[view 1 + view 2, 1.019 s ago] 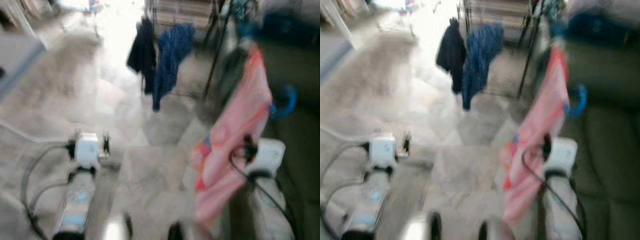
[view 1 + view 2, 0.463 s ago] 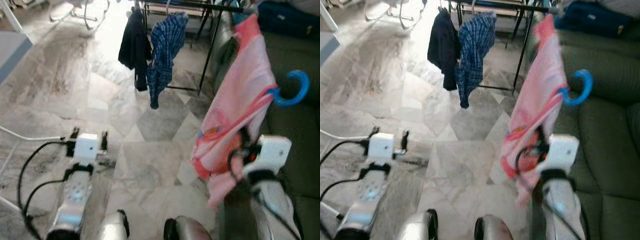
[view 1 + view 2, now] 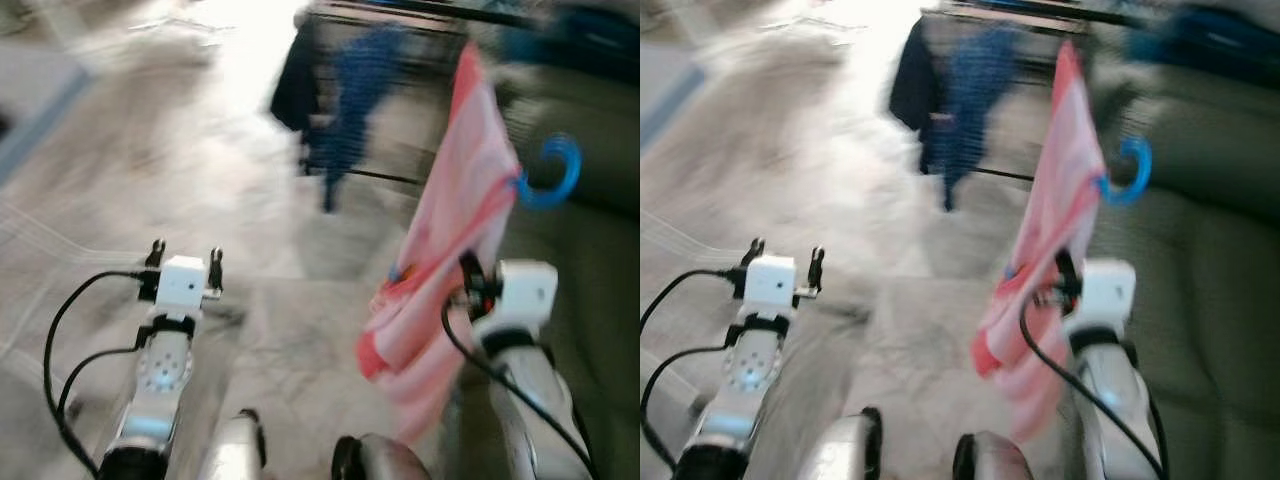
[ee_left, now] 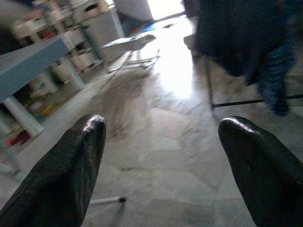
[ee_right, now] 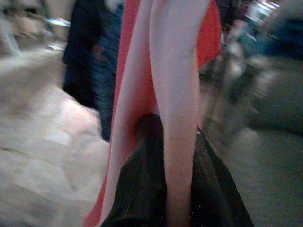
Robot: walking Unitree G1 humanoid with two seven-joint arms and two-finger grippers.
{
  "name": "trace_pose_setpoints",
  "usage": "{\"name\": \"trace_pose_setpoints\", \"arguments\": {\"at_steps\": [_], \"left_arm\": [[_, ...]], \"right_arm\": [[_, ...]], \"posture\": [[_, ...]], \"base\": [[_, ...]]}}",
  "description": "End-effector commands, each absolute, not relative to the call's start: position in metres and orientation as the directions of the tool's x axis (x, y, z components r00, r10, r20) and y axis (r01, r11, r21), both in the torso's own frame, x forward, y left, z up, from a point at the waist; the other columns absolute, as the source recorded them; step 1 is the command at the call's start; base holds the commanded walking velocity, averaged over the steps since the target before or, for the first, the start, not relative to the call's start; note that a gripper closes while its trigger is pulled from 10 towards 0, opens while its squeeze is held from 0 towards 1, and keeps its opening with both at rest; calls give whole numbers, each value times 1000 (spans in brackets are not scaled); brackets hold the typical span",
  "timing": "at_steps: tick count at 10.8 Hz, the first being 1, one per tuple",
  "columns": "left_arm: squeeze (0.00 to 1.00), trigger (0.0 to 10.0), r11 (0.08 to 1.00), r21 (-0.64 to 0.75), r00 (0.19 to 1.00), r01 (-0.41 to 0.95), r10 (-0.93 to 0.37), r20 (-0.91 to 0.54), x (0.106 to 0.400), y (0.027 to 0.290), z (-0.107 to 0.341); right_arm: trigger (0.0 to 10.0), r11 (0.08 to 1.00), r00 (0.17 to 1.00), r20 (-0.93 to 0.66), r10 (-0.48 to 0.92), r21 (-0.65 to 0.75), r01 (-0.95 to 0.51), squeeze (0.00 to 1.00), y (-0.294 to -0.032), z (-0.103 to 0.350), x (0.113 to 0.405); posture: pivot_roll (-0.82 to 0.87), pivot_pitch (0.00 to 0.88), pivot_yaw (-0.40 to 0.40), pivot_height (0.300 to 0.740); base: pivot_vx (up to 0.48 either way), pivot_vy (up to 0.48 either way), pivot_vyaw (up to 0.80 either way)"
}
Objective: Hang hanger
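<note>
A pink garment [image 3: 455, 240] hangs on a hanger with a blue hook [image 3: 553, 176] that sticks out to the right. My right gripper [image 3: 472, 285] is shut on the garment and hanger, holding them up in front of me; in the right wrist view pink cloth [image 5: 161, 94] drapes over the black fingers [image 5: 142, 189]. My left gripper [image 3: 184, 262] is held low over the floor at the left, open with nothing between its fingers [image 4: 71, 175]. Ahead stands a dark clothes rack [image 3: 400, 12] with a black garment [image 3: 295, 90] and a blue checked shirt [image 3: 350, 110] hanging from it.
A dark green sofa [image 3: 590, 240] runs along the right side. Marble floor tiles [image 3: 150, 150] stretch ahead and to the left. A grey table [image 4: 33, 56] with shelves behind it stands off to the left. The eye views are blurred.
The whole picture has shifted and blurred, so the camera has moved. The rack sits a little closer and further right. The right gripper still holds the pink garment; the left stays open.
</note>
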State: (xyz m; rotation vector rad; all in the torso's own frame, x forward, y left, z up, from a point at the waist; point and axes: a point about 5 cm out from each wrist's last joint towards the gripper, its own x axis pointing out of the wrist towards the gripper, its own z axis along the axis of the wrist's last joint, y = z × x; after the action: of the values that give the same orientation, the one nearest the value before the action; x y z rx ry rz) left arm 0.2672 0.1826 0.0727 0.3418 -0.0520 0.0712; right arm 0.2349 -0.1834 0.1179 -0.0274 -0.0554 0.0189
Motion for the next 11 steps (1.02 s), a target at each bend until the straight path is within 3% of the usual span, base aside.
{"name": "trace_pose_setpoints", "arguments": {"at_steps": [1,6,9,11], "left_arm": [[0,10000,941,330,997,-71,56,54,266,181,69],[0,10000,940,329,996,-87,85,21,241,184,60],[0,10000,933,344,993,-109,116,2,238,196,59],[0,10000,944,321,996,-78,89,-20,233,189,53]], "right_arm": [[10000,1000,998,57,-3,-25,4,0,-186,120,228],[10000,999,999,26,41,-4,-41,0,-174,111,226],[10000,1000,1000,-14,23,-17,-23,0,-182,100,219],[10000,999,999,-29,39,-25,-40,0,-183,99,219]], "posture": [[-80,159,-38,740],[-27,219,-42,740],[-15,224,-45,740],[-7,227,-75,740]], "base": [[0,0,800],[0,0,800],[0,0,800],[0,0,800]]}}
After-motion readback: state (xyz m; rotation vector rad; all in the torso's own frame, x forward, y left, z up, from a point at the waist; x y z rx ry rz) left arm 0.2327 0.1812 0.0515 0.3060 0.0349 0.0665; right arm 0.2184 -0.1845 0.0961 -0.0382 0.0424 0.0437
